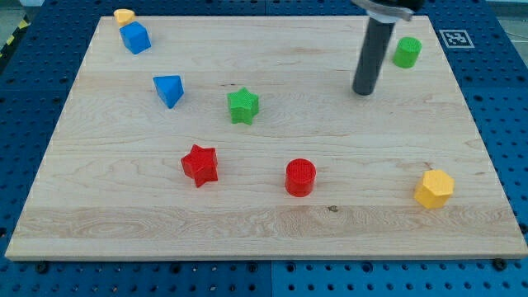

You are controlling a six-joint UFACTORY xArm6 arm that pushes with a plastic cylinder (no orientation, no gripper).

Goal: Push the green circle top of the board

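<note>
The green circle [406,52] is a short green cylinder standing near the board's top right corner. My tip [362,91] is the lower end of the dark rod that comes down from the view's top. The tip sits left of and a little below the green circle, with a clear gap between them. A green star [243,106] lies near the board's middle, well left of the tip.
A wooden board [272,223] lies on a blue pegboard table. On it are a red star [200,164], a red cylinder [300,176], a yellow hexagon [434,189], a blue triangular block [168,89], a blue cube [135,38] and a small yellow block [124,16] at the top left.
</note>
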